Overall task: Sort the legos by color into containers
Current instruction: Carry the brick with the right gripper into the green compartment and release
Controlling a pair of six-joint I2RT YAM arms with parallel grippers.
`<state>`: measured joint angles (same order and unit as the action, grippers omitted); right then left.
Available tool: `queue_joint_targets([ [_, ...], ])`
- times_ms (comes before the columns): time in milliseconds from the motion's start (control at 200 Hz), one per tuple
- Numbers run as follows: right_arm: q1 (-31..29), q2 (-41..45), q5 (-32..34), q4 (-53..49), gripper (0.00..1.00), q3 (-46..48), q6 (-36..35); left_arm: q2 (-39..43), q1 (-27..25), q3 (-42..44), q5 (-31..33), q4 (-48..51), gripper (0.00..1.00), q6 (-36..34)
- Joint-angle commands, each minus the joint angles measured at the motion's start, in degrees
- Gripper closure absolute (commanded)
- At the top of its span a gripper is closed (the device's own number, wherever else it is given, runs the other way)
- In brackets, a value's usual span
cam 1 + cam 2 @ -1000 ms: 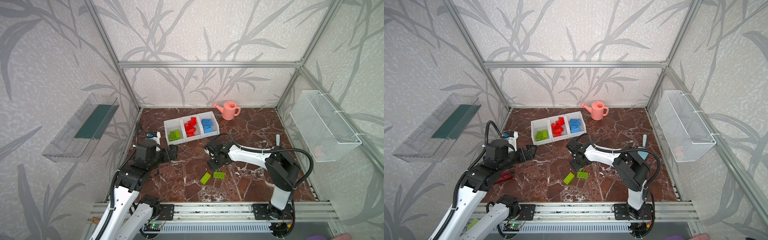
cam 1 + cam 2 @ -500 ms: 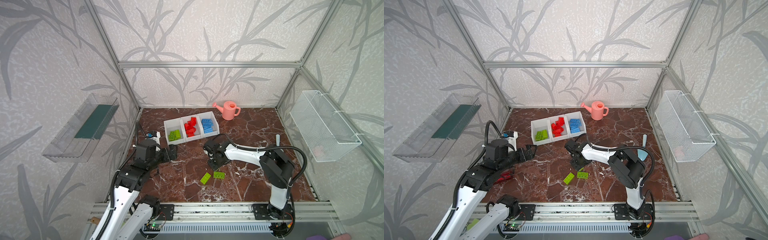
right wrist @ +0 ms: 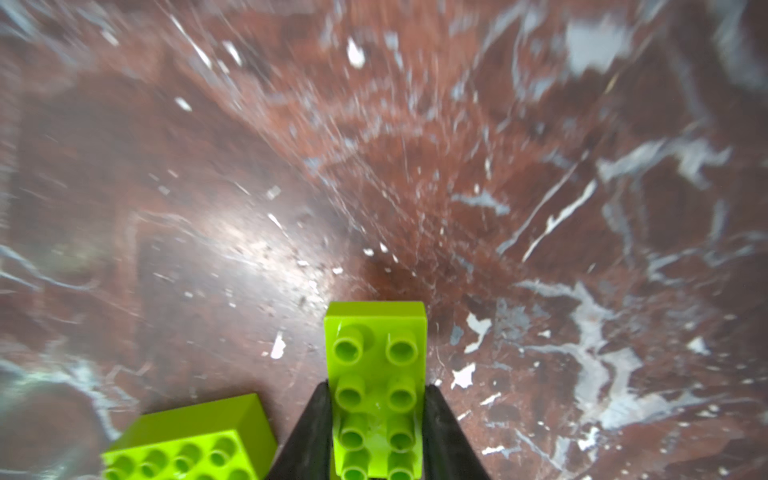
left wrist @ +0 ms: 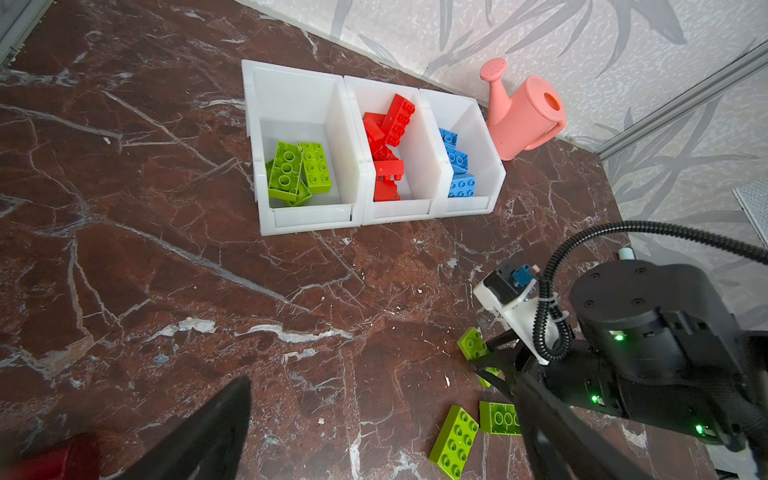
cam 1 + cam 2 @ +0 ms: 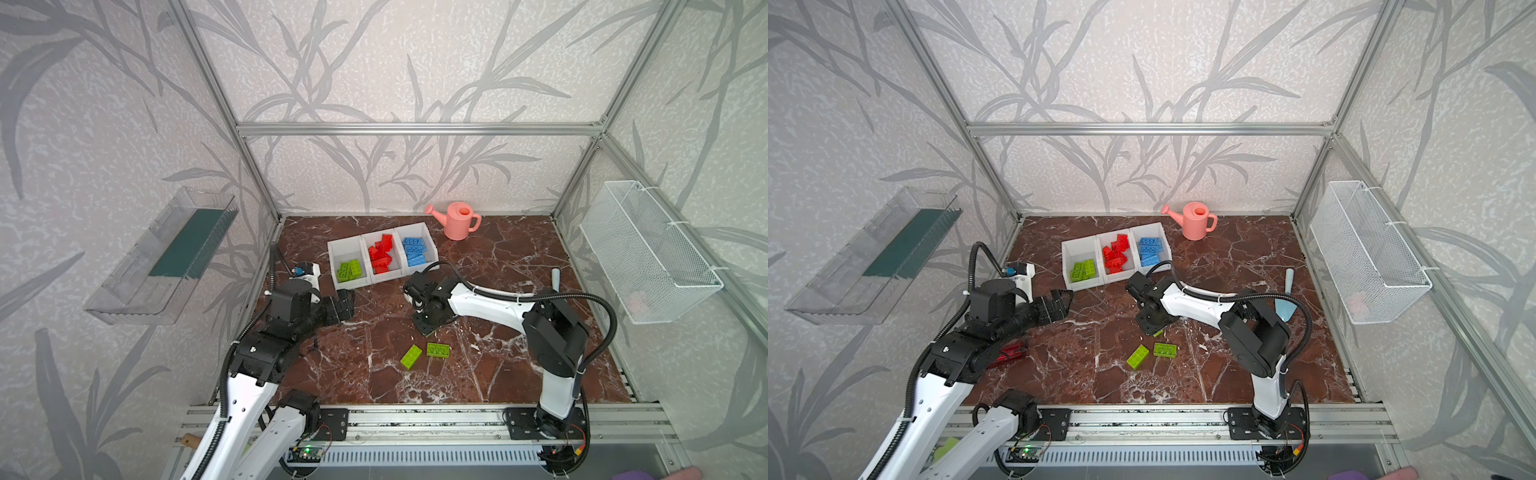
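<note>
My right gripper (image 3: 376, 388) is shut on a lime green lego (image 3: 376, 357), its jaws pressing the brick's long sides just above the marble table. Both top views show this gripper (image 5: 430, 322) (image 5: 1152, 322) mid-table, in front of the containers. Two more green legos (image 5: 411, 356) (image 5: 437, 350) lie loose close by. The three joined white containers (image 5: 343, 249) hold green, red and blue legos, from left to right. My left gripper (image 5: 345, 305) (image 4: 382, 449) hangs open and empty near the green container's front.
A pink watering can (image 5: 457, 220) stands to the right of the containers. A light blue trowel (image 5: 1285, 303) lies at the right. A red object (image 5: 1009, 353) sits partly hidden under the left arm. A clear tray (image 5: 166, 257) and a wire basket (image 5: 648, 253) hang on the walls.
The right gripper's jaws have closed on the green lego. The left arm has not moved.
</note>
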<state>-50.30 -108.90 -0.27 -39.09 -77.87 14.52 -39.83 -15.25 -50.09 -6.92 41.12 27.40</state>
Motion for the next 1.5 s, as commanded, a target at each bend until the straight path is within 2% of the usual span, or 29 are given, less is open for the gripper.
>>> queue_joint_targets([
  [0, -0.32, 2.13, -0.53, -1.75, 0.72, -4.64, -0.48, 0.1, 0.3, 0.41, 0.83, -0.42, 0.01, -0.59],
  [270, -0.03, -3.52, -4.36, -2.48, 0.72, -18.2, -1.82, 0.49, 0.39, 0.17, 3.57, 0.55, 0.01, -0.44],
  [630, 1.96, -17.25, -11.91, -1.15, 0.73, -37.7, -3.57, 0.17, 0.89, 0.5, 4.62, 0.37, 0.01, -0.06],
  [805, 3.18, -25.9, -14.59, -2.97, 0.73, -51.03, -3.22, -0.67, 1.13, 0.57, 4.2, 0.26, 0.01, 0.0],
  [1125, 4.87, -45.41, -19.37, -7.4, 0.74, -83.12, -2.07, -1.38, 1.26, 0.53, 3.55, 0.28, 0.01, 0.02],
  [1190, 5.61, -46.44, -20.67, -4.95, 0.74, -83.63, -0.51, -1.39, 1.27, 0.47, 3.51, 0.3, 0.01, 0.11],
  [1350, 6.01, -44.12, -21.98, 4.7, 0.73, -76.81, 1.62, -1.56, 1.27, 0.52, 3.45, 0.34, 0.01, 0.11],
  [1495, 6.01, -45.5, -21.51, 6.31, 0.7, -78.9, 2.18, -1.65, 1.27, 0.54, 3.39, 0.33, 0.01, 0.07],
])
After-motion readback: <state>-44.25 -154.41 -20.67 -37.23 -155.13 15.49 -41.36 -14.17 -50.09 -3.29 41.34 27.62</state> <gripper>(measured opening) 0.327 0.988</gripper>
